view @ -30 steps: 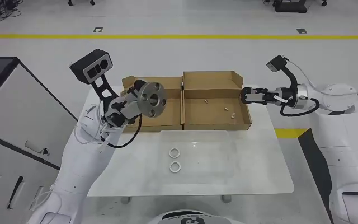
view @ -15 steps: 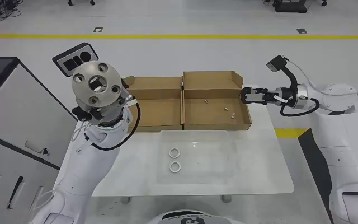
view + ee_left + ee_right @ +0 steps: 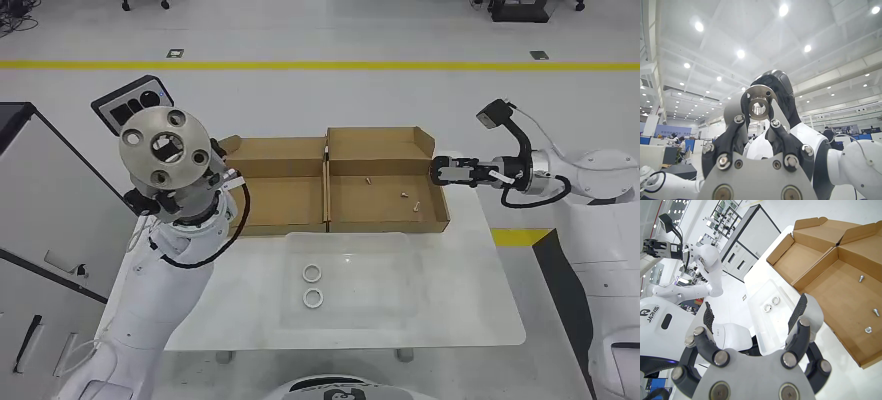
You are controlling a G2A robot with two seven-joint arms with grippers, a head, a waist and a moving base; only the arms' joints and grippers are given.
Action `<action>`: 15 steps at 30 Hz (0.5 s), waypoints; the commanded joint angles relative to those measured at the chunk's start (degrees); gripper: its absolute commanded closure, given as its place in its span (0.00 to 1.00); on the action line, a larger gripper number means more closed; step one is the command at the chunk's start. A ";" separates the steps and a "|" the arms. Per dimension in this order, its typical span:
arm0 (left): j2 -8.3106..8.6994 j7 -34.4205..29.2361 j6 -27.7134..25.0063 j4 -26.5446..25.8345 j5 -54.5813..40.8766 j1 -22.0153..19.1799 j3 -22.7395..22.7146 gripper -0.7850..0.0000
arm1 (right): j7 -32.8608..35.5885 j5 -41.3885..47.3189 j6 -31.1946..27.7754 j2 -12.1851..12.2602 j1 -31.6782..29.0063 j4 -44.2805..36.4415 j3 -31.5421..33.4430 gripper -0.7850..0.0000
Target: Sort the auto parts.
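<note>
A round metal flange [image 3: 165, 148] with bolt holes is held high over the table's left edge, its flat face turned up toward the top camera. My left gripper [image 3: 758, 110] is shut on the flange's hub [image 3: 757, 108], with a black pad on each side. My right gripper [image 3: 437, 172] hangs open at the right wall of the right cardboard box [image 3: 436, 205], with nothing between its fingers [image 3: 800, 307]. Two silver rings [image 3: 312, 272] [image 3: 314, 297] lie in a clear tray [image 3: 400, 290]. Two bolts [image 3: 860, 278] [image 3: 875, 310] and a nut [image 3: 868, 330] lie in the right box.
Two open cardboard boxes stand side by side at the table's far edge, and the left box [image 3: 285, 195] holds nothing I can see. The clear tray sits in front of them at mid-table. A grey cabinet [image 3: 40, 190] stands left of the table.
My left arm has lifted the flange from over the left box up and to the left, turning its face toward the top camera. The right arm has not moved.
</note>
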 commanded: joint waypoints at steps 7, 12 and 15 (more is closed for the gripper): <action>-0.08 5.32 7.09 0.81 15.56 1.77 -3.18 1.00 | 0.00 0.01 0.00 0.00 0.00 0.00 0.00 0.00; -0.19 9.51 11.54 0.68 25.62 3.23 -4.61 1.00 | 0.00 0.01 0.00 0.00 0.00 0.00 0.00 0.00; -0.24 11.69 14.06 1.03 32.36 3.53 -5.44 1.00 | 0.00 0.01 0.00 0.00 0.00 0.00 0.00 0.00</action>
